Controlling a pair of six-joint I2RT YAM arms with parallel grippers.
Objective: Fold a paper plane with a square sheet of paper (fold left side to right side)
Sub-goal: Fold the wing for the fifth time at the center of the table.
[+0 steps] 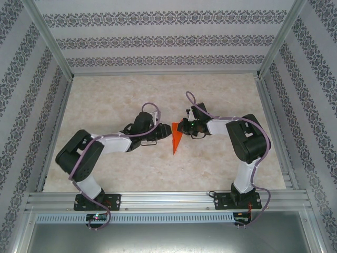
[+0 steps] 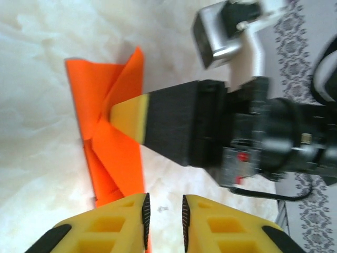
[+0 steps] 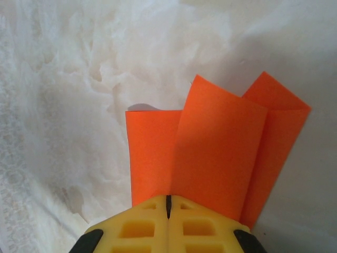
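The square sheet of paper (image 1: 176, 138), bright orange and folded into a narrow pointed shape, lies on the table between the two arms. In the right wrist view its flaps (image 3: 210, 153) stand up from the table just ahead of my right gripper (image 3: 169, 200), which is shut on the paper. The left wrist view shows the paper (image 2: 113, 158) gathered at the right gripper's yellow tip (image 2: 126, 117). My left gripper (image 2: 164, 216) is open by a narrow gap with bare table between its pads. The paper's edge lies straight ahead of its left finger (image 2: 121, 221).
The pale marble-patterned table top (image 1: 226, 89) is walled by aluminium posts and patterned panels on three sides. An aluminium rail (image 1: 168, 199) at the near edge carries both arm bases. The right arm's black wrist body (image 2: 247, 132) hangs close ahead of the left gripper.
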